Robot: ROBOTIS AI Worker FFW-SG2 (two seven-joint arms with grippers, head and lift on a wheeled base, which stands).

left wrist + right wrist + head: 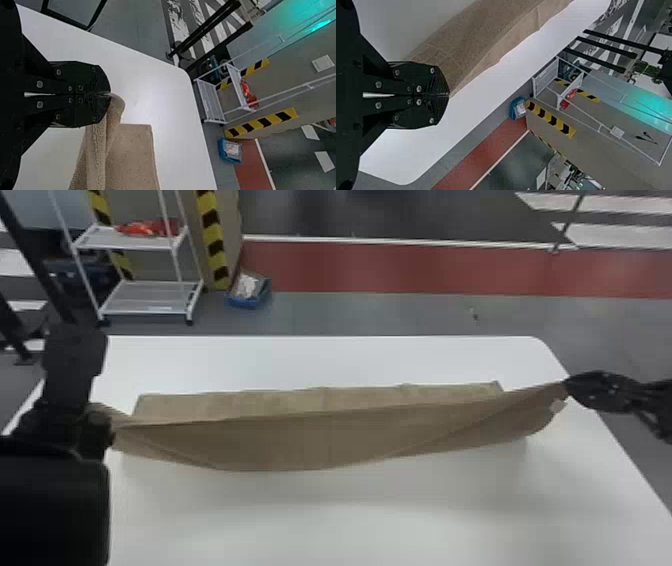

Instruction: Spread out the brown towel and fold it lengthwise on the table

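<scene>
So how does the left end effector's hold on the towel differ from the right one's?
At the left end effector, the towel comes out bunched in a rounded fold; at the right end effector, it fans out flatter. The pale tag hangs close to the right end effector, far from the left end effector. Both are shut on the towel.

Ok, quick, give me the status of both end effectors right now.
Left end effector: closed, gripping one end of the brown towel.
Right end effector: closed, gripping the towel's other end.
</scene>
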